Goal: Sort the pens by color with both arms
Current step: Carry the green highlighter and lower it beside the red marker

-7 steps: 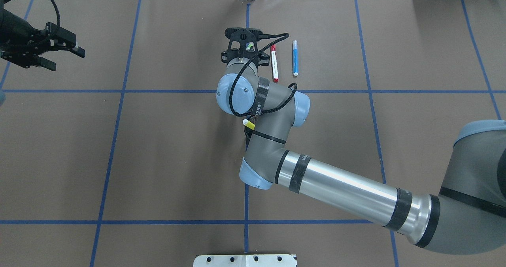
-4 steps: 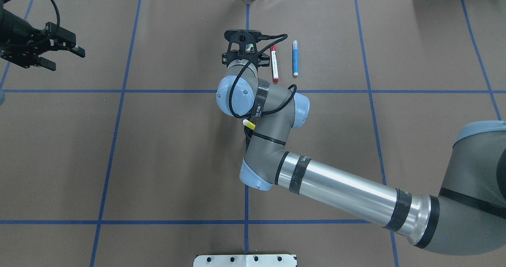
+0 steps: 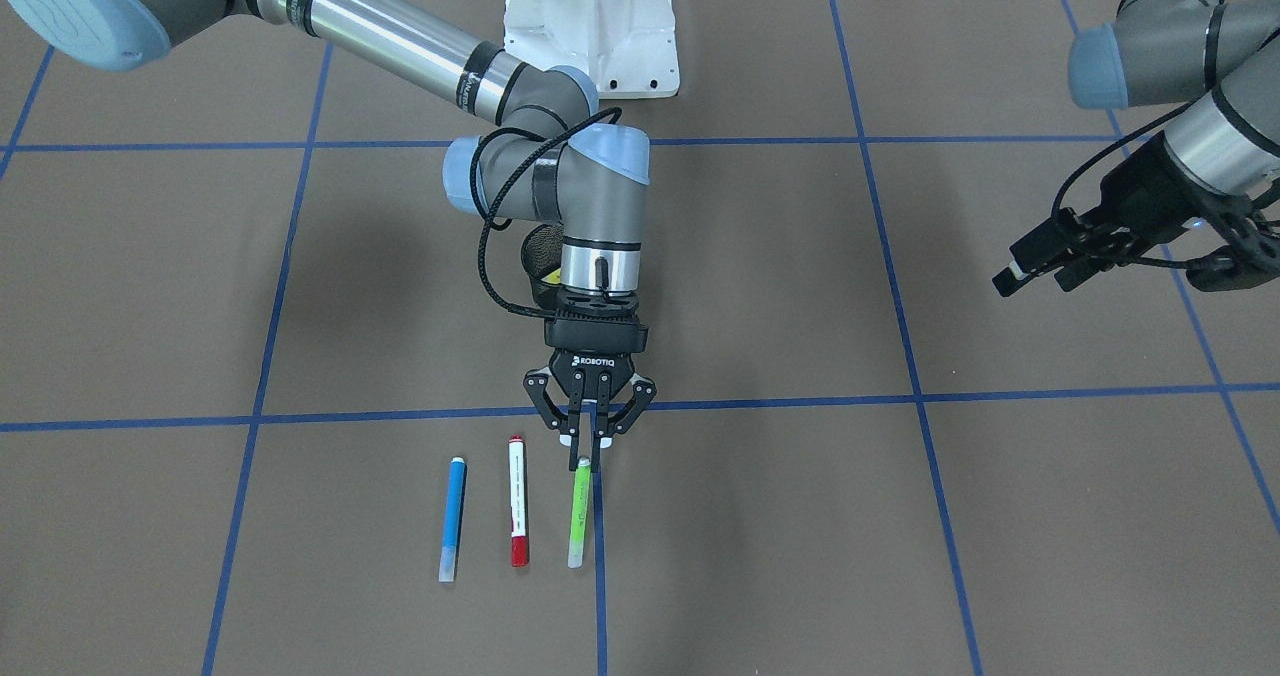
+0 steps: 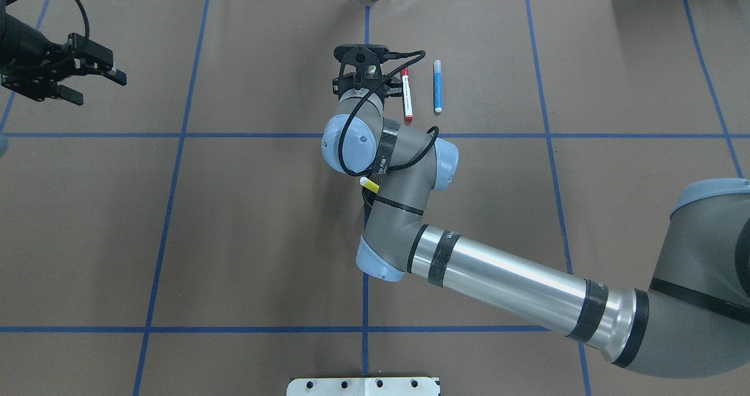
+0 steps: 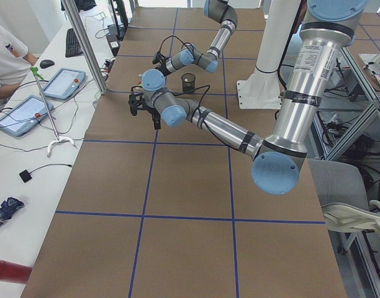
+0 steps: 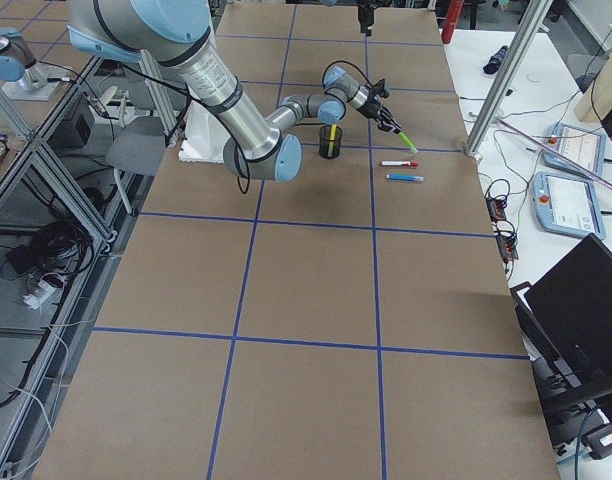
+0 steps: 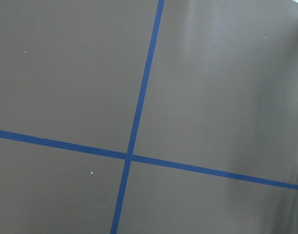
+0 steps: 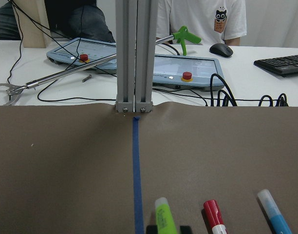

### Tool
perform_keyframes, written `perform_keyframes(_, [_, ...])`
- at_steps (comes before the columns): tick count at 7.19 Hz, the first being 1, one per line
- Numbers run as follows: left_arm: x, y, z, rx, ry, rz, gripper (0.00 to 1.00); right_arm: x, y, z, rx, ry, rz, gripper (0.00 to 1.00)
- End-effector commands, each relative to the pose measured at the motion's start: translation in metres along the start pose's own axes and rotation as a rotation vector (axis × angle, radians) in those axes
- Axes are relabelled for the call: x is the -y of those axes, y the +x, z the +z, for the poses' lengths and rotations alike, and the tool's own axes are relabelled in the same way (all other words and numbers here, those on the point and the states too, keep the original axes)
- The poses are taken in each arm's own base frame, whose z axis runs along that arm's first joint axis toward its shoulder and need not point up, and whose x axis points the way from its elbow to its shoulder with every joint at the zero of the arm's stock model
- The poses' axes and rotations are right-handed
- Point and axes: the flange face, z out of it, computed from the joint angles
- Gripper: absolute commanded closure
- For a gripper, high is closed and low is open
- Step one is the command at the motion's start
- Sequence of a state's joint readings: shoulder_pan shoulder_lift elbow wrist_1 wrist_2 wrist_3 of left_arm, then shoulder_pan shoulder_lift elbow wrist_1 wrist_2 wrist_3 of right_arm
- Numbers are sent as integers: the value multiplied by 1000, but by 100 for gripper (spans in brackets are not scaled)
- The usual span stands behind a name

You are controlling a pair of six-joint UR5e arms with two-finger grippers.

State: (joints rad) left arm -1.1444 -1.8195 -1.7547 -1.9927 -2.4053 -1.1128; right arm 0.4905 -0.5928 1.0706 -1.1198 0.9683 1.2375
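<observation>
Gripping the upper end of the light green pen, the right gripper shows its jaws pinched narrow on it just below the centre of the front-facing view. There the pen's whole length runs parallel to the red-capped white pen and the blue pen, each apart from the next. The overhead view hides nearly all of the green pen under the right arm, yet shows the yellow pen poking out at that arm's left edge. The right-side view places it upright in the black mesh cup. The left gripper hangs spread and holding nothing at the overhead view's upper left; its wrist view shows only brown paper and blue tape lines.
</observation>
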Motion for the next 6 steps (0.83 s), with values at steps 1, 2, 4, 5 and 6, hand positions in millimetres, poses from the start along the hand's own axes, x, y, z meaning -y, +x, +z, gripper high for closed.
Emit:
perform_keyframes(1, [0, 0, 0, 0, 0, -1, 1, -4, 8, 3, 31, -4, 19, 39])
perform_keyframes(2, [1, 1, 0, 0, 0, -1, 1, -5, 8, 3, 33, -9, 19, 13])
perform_keyframes(4, [1, 2, 0, -1, 0, -3, 1, 25, 3, -19, 108, -40, 0, 2])
perform_keyframes(5, [0, 6, -2, -5, 3, -2, 1, 45, 29, -37, 184, -95, 25, 2])
perform_keyframes(6, [-1, 19, -4, -16, 4, -48, 1, 63, 70, -42, 219, -189, 52, 2])
